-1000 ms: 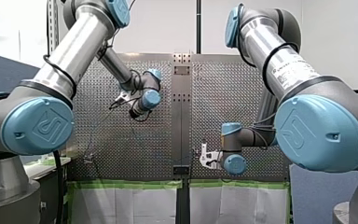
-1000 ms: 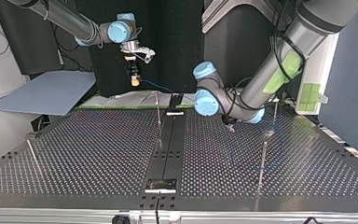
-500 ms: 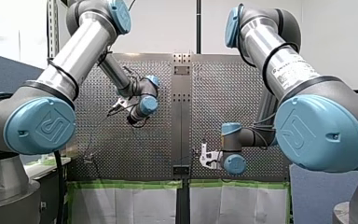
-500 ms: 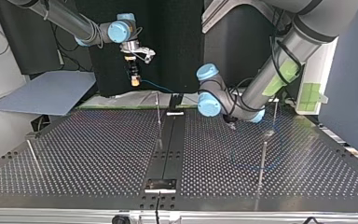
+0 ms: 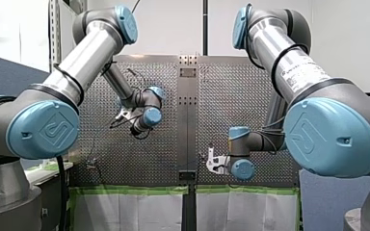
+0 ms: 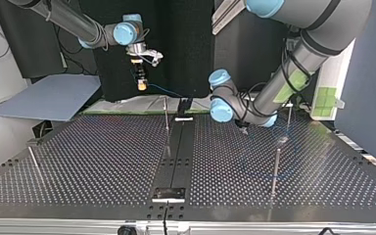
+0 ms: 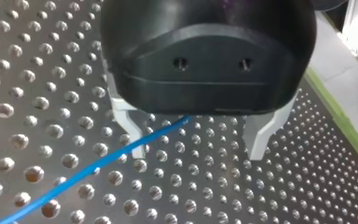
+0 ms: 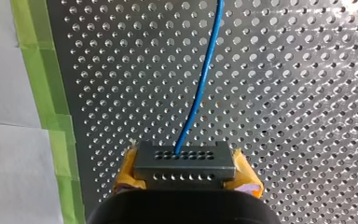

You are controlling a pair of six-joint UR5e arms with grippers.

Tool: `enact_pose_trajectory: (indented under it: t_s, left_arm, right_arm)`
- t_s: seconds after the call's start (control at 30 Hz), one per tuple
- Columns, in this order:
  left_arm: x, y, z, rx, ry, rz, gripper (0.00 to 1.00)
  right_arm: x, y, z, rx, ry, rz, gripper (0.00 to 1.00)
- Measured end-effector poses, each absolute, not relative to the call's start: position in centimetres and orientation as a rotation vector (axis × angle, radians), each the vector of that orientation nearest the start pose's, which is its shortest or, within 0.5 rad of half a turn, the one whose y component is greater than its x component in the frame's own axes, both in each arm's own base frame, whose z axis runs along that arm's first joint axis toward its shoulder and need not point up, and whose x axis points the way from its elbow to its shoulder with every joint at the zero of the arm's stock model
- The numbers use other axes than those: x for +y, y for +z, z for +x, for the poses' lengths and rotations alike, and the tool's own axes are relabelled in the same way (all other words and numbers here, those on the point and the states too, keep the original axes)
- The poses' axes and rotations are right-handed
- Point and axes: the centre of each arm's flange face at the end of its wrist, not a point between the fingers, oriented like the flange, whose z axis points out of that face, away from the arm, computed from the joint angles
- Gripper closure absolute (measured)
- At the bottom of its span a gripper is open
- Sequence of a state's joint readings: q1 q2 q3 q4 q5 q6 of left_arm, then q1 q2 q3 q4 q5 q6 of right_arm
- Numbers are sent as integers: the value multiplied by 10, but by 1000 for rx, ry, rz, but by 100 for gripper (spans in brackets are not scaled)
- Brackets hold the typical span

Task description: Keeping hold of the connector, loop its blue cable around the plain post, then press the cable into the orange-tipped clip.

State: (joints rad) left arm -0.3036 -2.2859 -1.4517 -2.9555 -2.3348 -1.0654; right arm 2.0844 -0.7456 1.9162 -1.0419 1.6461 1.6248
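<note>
Over the perforated table (image 6: 103, 156), my left gripper (image 7: 196, 148) hangs with its fingers spread wide, gripping nothing. My right gripper (image 8: 186, 182) (yellow pads) clamps the grey connector (image 8: 185, 161) near the table's green-taped edge. The connector's blue cable (image 8: 200, 88) runs across the holes and passes one left finger.

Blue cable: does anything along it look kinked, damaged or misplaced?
Nothing stands out. The blue cable runs straight from the connector in my right gripper and passes smoothly by my open left gripper.
</note>
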Motion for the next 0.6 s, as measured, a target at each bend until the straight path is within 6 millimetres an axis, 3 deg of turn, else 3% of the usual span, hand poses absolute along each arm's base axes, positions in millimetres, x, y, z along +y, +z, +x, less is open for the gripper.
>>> enact_pose_trajectory:
  t_s: [0.3, 0.6]
  left_arm:
    - [-265, 112, 588, 1976, 874, 329, 0]
    - [-278, 65, 578, 2047, 873, 398, 0]
  right_arm:
    - [-418, -22, 381, -1085, 1473, 1621, 100]
    - [-418, -22, 380, -1087, 1471, 1624, 100]
